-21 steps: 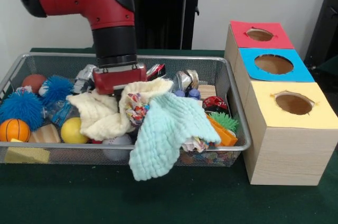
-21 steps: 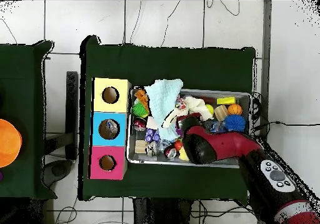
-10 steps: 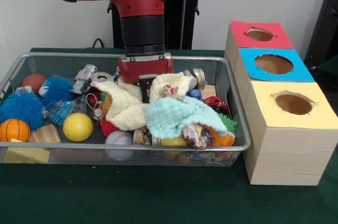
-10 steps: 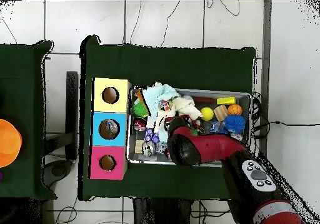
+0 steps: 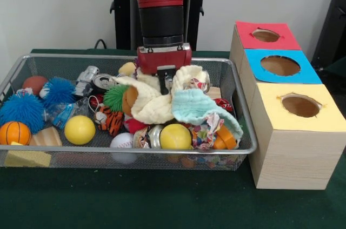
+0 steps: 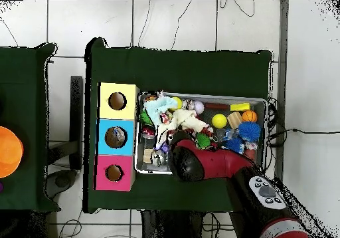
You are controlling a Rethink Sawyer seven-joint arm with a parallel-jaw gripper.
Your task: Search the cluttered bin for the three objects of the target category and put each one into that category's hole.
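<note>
1. Wire mesh bin fills the left and centre of the front view. It is packed with clutter, so by my reading the search is at an early stage; no target category is identifiable from these views.
2. Three-hole wooden box sits at the right of the frame, just beside the bin. Its tops are red, blue and yellow. All three holes look dark, but a shiny, silvery object is visible in the blue one. I cannot confirm that it is a target, or how many placements are outstanding.
3. Sawyer arm comes down from the top centre of the front view, wrist vertical. In the overhead view it reaches from the lower right to the bin's lower centre.
4. Cream cloth is bunched at the bin's centre, directly under the wrist, touching a mint-green cloth to its right.
5. Gripper is buried in the cream cloth. A dark finger stub shows below the red wrist plate, but I cannot tell how it is set or whether it pinches fabric.
6. Loose items in the front view:
   - yellow balls at centre front and left of centre
   - blue spiky balls at far left
   - orange basketball at lower left
   - baseball at front
   - tiger-striped toy left of the cream cloth
7. Remaining, as I judge it: clear the cloths, find the targets, carry each to its hole.
</note>
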